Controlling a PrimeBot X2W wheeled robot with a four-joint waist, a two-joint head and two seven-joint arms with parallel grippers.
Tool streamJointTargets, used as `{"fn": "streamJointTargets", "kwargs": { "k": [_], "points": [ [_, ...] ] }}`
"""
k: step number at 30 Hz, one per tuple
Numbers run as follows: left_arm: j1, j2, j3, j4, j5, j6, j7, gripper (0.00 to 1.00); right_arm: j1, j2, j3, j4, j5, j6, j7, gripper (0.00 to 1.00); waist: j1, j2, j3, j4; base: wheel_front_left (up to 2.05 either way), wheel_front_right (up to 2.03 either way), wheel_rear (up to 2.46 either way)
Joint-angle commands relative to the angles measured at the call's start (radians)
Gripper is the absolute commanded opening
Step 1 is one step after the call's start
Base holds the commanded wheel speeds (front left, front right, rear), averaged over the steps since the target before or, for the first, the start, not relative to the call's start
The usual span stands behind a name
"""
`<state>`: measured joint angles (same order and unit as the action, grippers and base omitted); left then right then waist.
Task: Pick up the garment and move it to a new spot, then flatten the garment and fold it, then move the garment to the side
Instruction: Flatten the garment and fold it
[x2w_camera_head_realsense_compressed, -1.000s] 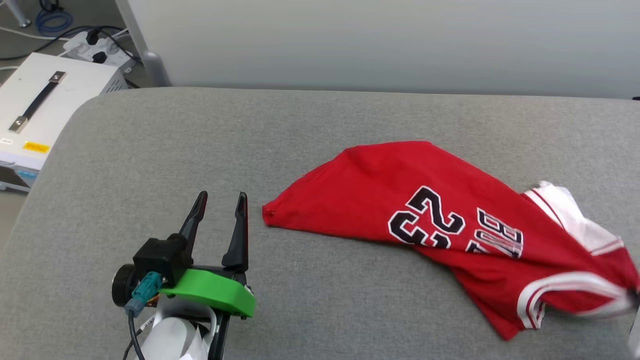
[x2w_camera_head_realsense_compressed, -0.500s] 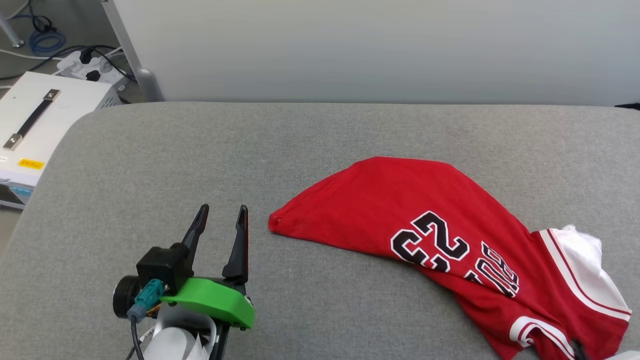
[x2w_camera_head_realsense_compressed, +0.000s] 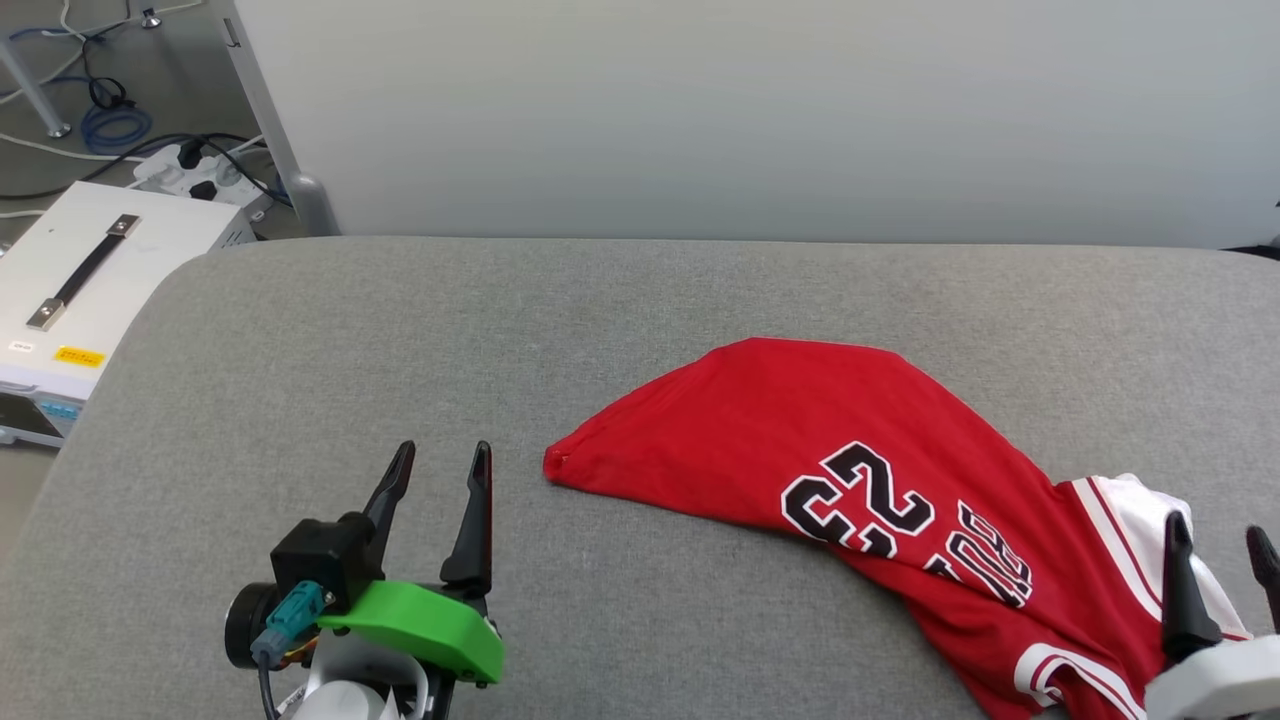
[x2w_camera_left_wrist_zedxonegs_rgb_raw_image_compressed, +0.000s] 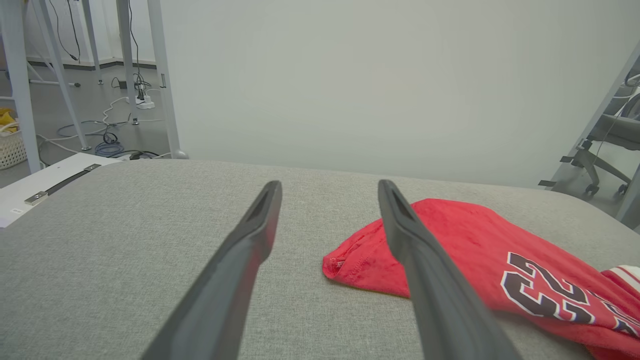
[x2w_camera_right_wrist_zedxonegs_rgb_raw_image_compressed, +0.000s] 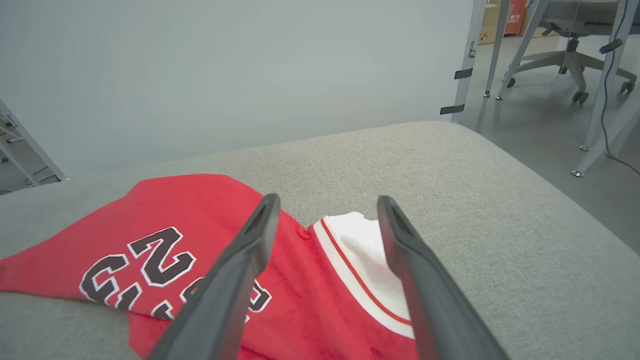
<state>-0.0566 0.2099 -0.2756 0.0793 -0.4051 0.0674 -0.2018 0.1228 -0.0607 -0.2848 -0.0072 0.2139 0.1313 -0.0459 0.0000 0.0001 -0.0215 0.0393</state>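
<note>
Black, white-outlined "23" on the red garment (x2w_camera_head_realsense_compressed: 740, 430); adjacent lettering (x2w_camera_head_realsense_compressed: 988, 568) creased, illegible

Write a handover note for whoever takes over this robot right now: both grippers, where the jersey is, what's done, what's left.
Left gripper: open and empty, over the grey cushion, just left of the garment and not touching it.
Right gripper: open, holding nothing, at the white sleeve end.
Garment: lies loose and rumpled on the cushion's right half, lettering facing up.
Done: the garment lies free of both grippers; it is not flat and not folded.
Left: flatten it, fold it, move it to the side.
</note>
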Motion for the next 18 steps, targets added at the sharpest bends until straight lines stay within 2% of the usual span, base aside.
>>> {"fn": "streamJointTargets", "kwargs": {
  "k": [1, 10, 18],
  "points": [
    [0.018, 0.007, 0.003, -0.002, -0.002, 0.007, 0.002, 1.00, 0.003, 0.005, 0.019, -0.024, -0.011, -0.001, -0.009, 1.00, 0.0000, -0.0001, -0.005, -0.001, 0.00, 0.00, 0.00],
    [0.022, 0.014, 0.004, 0.005, -0.010, 0.018, 0.017, 1.00, 0.072, 0.010, 0.144, -0.197, -0.061, -0.001, 0.017, 1.00, 0.0000, -0.0001, -0.012, -0.005, 0.00, 0.00, 0.00],
    [-0.026, 0.033, -0.025, 0.017, 0.011, 0.017, 0.078, 1.00, 0.096, 0.010, 0.198, -0.307, -0.079, -0.001, 0.063, 1.00, 0.0000, -0.0001, 0.036, -0.040, 0.00, 0.00, 0.00]
  ]
}}
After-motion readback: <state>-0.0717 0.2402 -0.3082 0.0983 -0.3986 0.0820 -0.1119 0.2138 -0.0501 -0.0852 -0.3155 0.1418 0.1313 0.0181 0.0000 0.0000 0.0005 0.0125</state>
